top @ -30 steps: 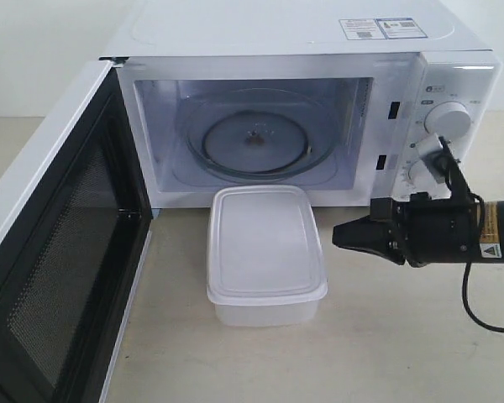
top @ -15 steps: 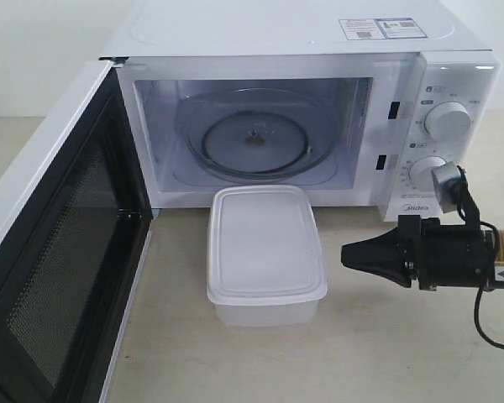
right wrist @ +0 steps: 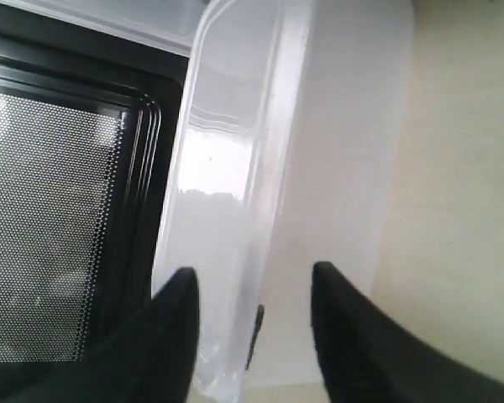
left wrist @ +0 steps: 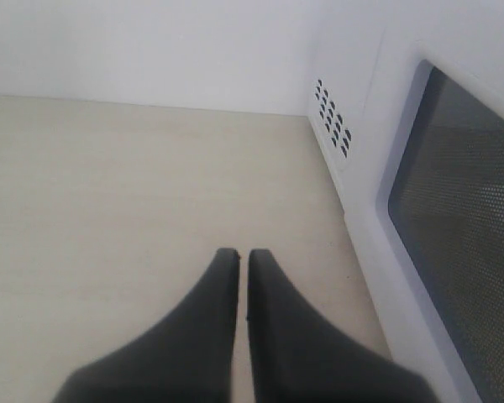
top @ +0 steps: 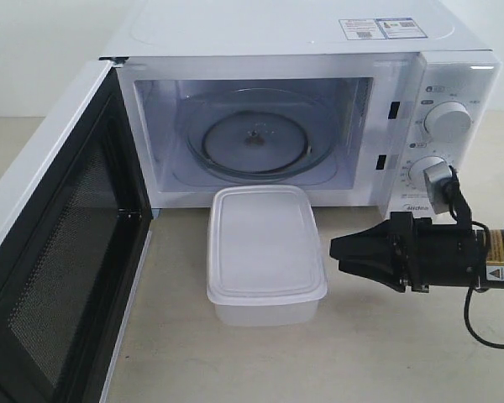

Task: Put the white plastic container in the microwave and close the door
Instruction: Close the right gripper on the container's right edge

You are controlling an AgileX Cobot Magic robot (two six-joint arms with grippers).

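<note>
The white plastic container [top: 265, 252] stands lidded on the table just in front of the microwave [top: 294, 101], whose door [top: 55, 252] hangs wide open at the left, mesh face showing. The glass turntable [top: 256, 138] is bare. My right gripper [top: 334, 252] sits open, turned on its side, a little apart from the container's right edge. In the right wrist view the gripper [right wrist: 252, 281] points at the container [right wrist: 294, 168], its rim in line with the gap between the fingers. My left gripper [left wrist: 237, 256] is shut with nothing in it, low over the table behind the door [left wrist: 454, 201].
The microwave's two round knobs [top: 448, 122] and control panel stand just behind my right arm. A black cable [top: 479, 332] loops under that arm. Bare beige tabletop [top: 361, 353] lies in front of the container and to the right.
My right gripper sank slightly beside the container's right edge and its jaws opened. The container, door and microwave have not moved.
</note>
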